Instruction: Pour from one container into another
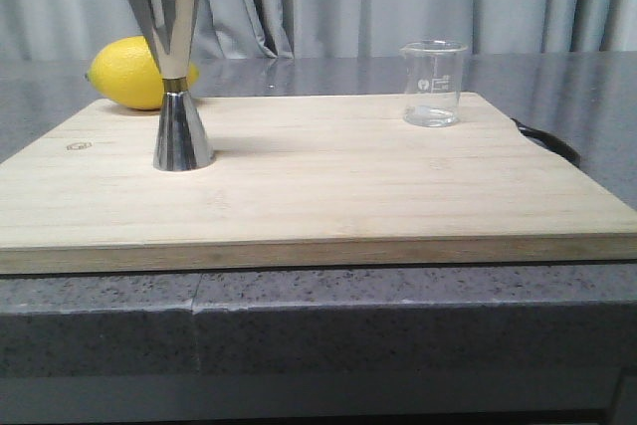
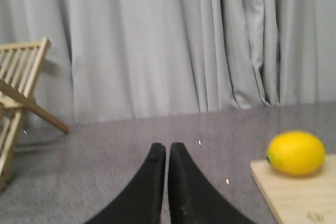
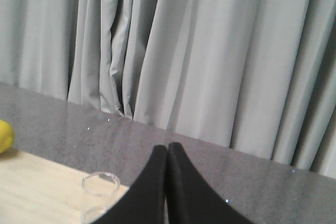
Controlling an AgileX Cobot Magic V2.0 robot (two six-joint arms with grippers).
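A small clear glass beaker (image 1: 434, 83) with white marks stands upright at the back right of the wooden board (image 1: 328, 196). The shiny steel hourglass jigger (image 1: 172, 74) stands upright on the board's left side. Neither gripper shows in the front view. In the left wrist view my left gripper (image 2: 167, 148) is shut with nothing in it, over grey counter left of the board's corner. My right gripper (image 3: 167, 148) is shut and empty too, and the beaker (image 3: 98, 196) stands well below its fingers.
A yellow lemon (image 1: 139, 73) lies behind the jigger at the board's back left edge; it shows in the left wrist view (image 2: 296, 153) as well. A wooden rack (image 2: 18, 98) stands on the counter off to the left. Grey curtains hang behind.
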